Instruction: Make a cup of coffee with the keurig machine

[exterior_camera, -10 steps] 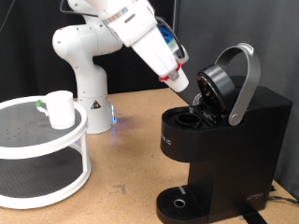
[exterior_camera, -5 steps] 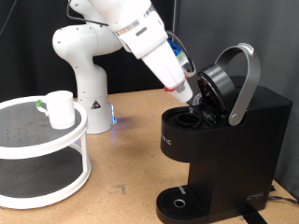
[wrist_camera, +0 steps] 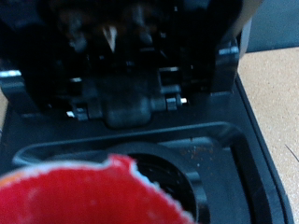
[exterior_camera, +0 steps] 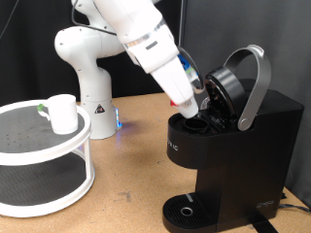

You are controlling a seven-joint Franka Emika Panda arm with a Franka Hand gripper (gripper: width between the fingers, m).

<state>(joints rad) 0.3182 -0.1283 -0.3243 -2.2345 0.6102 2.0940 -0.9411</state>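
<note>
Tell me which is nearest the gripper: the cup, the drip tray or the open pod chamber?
The open pod chamber of the keurig machine: the gripper sits right at its mouth. The cup stands far off on the white shelf.

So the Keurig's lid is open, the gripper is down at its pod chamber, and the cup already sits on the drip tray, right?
Not quite. The cup is not on the drip tray; the exterior view shows it on the white round shelf at the left. The Keurig lid is open, and the gripper is at its pod chamber.
</note>
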